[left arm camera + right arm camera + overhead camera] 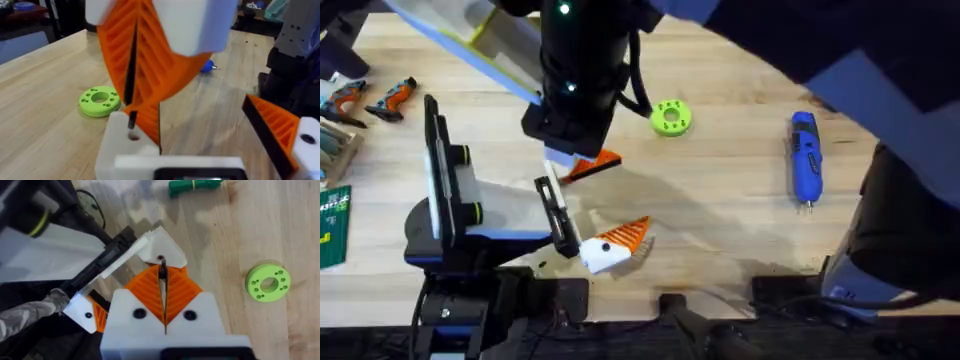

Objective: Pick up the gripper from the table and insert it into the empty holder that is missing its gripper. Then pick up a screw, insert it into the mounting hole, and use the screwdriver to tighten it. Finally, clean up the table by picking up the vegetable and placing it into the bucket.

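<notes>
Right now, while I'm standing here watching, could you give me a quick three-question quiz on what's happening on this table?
1. True or false: the lime-green disc lies on top of the blue electric screwdriver.
2. What is the right gripper pinching? A) a thin black screw B) the lime-green disc C) the blue electric screwdriver
3. Fill in: the screw's tip sits at a hole in the white ____.

Key: 1 false, they lie apart on the table; 2 A; 3 holder.
</notes>
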You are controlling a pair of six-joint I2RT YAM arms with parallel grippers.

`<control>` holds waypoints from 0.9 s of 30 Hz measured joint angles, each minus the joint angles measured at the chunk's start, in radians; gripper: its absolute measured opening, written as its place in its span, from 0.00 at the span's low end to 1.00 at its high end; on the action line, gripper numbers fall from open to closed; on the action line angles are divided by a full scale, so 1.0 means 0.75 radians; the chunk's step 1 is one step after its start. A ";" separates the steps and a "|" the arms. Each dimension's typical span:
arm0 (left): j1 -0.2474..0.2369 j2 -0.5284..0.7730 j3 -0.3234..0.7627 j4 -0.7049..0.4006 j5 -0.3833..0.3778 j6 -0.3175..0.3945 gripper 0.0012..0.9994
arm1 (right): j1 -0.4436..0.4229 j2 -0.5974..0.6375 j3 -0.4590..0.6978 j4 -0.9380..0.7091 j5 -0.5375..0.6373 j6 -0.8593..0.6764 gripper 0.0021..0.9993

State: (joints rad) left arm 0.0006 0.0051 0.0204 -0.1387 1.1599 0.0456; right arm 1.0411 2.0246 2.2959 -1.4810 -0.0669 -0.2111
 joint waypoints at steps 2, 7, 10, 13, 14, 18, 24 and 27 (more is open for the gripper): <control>0.000 0.001 0.000 0.000 0.000 0.000 0.99 | 0.004 0.000 0.000 0.005 0.000 0.000 0.00; 0.000 0.000 0.000 0.000 0.000 0.000 0.99 | 0.004 0.000 0.001 0.014 0.000 -0.004 0.00; 0.000 0.001 0.000 0.000 0.000 0.000 0.99 | 0.004 0.000 0.001 0.013 0.000 -0.005 0.00; 0.000 0.001 0.000 0.000 0.000 0.000 0.99 | 0.004 0.000 0.001 0.006 0.000 -0.005 0.00; 0.000 0.000 0.000 0.000 0.000 0.000 0.99 | 0.004 0.000 0.001 0.004 0.000 -0.005 0.00; 0.000 0.001 0.000 0.000 0.000 0.000 0.99 | 0.004 0.000 0.001 -0.005 0.000 -0.007 0.00; 0.000 0.001 0.000 0.000 0.000 0.000 0.99 | 0.004 0.000 0.001 -0.010 0.000 -0.009 0.00; 0.000 0.001 0.000 0.000 0.000 0.000 0.99 | 0.005 0.000 0.001 -0.011 0.000 -0.009 0.00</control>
State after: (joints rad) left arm 0.0006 0.0055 0.0204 -0.1387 1.1599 0.0456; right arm 1.0451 2.0247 2.2967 -1.4894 -0.0669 -0.2176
